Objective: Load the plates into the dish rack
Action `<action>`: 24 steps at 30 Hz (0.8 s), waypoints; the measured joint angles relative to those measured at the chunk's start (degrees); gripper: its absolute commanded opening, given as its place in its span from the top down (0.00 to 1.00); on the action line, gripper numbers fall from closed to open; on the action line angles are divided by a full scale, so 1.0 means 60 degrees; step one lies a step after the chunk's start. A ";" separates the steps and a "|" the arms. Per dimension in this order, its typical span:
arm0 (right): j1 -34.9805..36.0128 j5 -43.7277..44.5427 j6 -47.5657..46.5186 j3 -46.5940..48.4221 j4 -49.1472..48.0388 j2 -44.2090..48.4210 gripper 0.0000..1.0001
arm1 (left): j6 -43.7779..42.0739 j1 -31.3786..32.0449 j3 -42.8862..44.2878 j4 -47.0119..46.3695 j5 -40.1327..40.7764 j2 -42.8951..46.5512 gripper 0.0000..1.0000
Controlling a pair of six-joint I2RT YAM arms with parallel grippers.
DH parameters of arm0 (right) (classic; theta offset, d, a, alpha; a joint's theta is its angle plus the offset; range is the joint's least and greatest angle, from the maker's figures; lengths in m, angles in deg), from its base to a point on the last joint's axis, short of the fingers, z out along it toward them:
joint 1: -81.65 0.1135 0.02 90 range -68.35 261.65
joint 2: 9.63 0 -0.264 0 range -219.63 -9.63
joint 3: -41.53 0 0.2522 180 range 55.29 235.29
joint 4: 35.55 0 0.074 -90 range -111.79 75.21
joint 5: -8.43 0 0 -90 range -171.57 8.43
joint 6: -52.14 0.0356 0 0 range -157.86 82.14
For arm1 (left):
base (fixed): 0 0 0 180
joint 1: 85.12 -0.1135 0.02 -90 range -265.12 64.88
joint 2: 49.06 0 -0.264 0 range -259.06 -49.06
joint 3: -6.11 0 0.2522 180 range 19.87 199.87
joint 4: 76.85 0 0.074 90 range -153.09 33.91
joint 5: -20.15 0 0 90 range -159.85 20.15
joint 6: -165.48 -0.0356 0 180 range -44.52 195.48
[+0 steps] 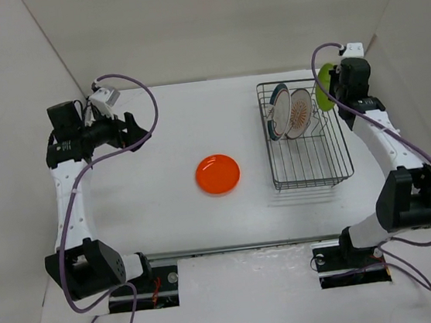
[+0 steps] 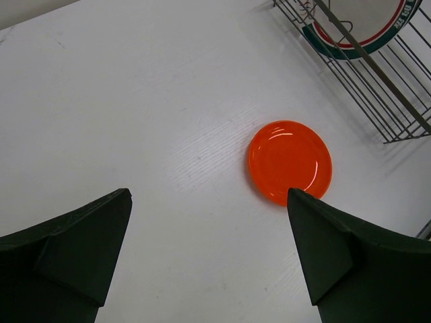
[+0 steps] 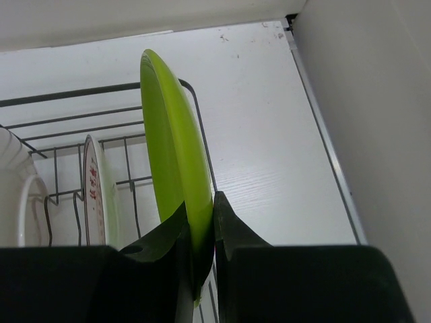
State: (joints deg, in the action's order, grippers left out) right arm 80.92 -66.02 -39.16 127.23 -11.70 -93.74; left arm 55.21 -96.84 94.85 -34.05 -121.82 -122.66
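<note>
the right gripper (image 3: 200, 225), jaws nearly closed, pinches the edge of a plain lime green round plate (image 3: 168, 134). it holds the plate upright on edge at the far right corner of the rectangular black wire dish rack (image 1: 315, 183). whether the plate already sits between the prongs or hangs just above the wires cannot be told. beside it in the rack stand a white plate with an orange sunburst pattern (image 1: 301, 111) and a white plate with a dark green rim (image 1: 276, 113), both leaning on edge. a plain orange round plate (image 1: 218, 174) lies flat on the white table (image 1: 167, 214), well apart from the rack on its left. the left gripper (image 2: 209, 194) hovers wide open and empty over the table's far left. by this showing, two plates are loaded, a third is in hand at the rack, and the orange one is yet to be picked up.
</note>
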 measured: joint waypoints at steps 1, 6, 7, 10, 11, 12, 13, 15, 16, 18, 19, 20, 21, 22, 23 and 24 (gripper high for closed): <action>0.0000 -0.0029 0.0047 -0.0047 -0.0087 -0.0044 1.00 | 0.0004 0.0000 -0.0007 0.0000 0.0000 -0.0007 0.00; 0.0000 -0.0160 0.0350 -0.0175 -0.0299 -0.0331 1.00 | 0.0011 0.0000 -0.0051 -0.0069 0.0025 -0.0117 0.00; 0.0000 -0.0171 0.0412 -0.0219 -0.0331 -0.0401 1.00 | 0.0011 0.0000 -0.0051 -0.0080 0.0029 -0.0135 0.00; 0.0000 -0.0215 0.0576 -0.0339 -0.0404 -0.0645 1.00 | 0.0044 0.0000 -0.0051 -0.0095 0.0029 -0.0182 0.00; 0.0000 -0.0237 0.0616 -0.0375 -0.0455 -0.0743 1.00 | 0.0051 0.0000 -0.0051 -0.0095 0.0029 -0.0200 0.00; 0.0000 -0.0255 0.0652 -0.0408 -0.0481 -0.0827 1.00 | 0.0062 0.0000 -0.0051 -0.0095 0.0033 -0.0215 0.00; 0.0004 -0.0266 0.0674 -0.0430 -0.0481 -0.0907 1.00 | 0.0076 0.0000 -0.0051 -0.0095 0.0033 -0.0229 0.00; 0.0025 -0.0313 0.0750 -0.0448 -0.0492 -0.1013 1.00 | 0.0087 0.0000 -0.0051 -0.0095 0.0033 -0.0251 0.00; 0.0084 -0.0299 0.0761 -0.0448 -0.0503 -0.1038 1.00 | 0.0095 0.0000 -0.0051 -0.0095 0.0033 -0.0255 0.00; 0.0160 -0.0215 0.0769 -0.0448 -0.0535 -0.1060 1.00 | 0.0117 0.0000 -0.0051 -0.0095 0.0033 -0.0259 0.00; 0.0222 -0.0135 0.0769 -0.0448 -0.0546 -0.1060 1.00 | 0.0117 0.0000 -0.0051 -0.0095 0.0033 -0.0259 0.00; 0.0284 -0.0073 0.0772 -0.0448 -0.0546 -0.1060 0.89 | 0.0120 0.0000 -0.0051 -0.0098 0.0033 -0.0259 0.00; 0.0368 -0.0007 0.0772 -0.0448 -0.0554 -0.1064 0.87 | 0.0124 0.0000 -0.0058 -0.0106 0.0033 -0.0259 0.00; 0.0441 0.0080 0.0776 -0.0448 -0.0572 -0.1082 0.85 | 0.0124 0.0000 -0.0069 -0.0109 0.0033 -0.0259 0.00; 0.0517 0.0171 0.0769 -0.0448 -0.0608 -0.1107 0.83 | 0.0124 0.0000 -0.0069 -0.0109 0.0036 -0.0259 0.00; 0.0583 0.0248 0.0772 -0.0448 -0.0648 -0.1147 0.79 | 0.0124 0.0000 -0.0084 -0.0127 0.0029 -0.0259 0.00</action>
State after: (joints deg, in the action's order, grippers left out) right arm 84.42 -64.53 -34.53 124.55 -15.59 -100.63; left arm 55.95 -96.84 94.35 -34.82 -121.64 -124.21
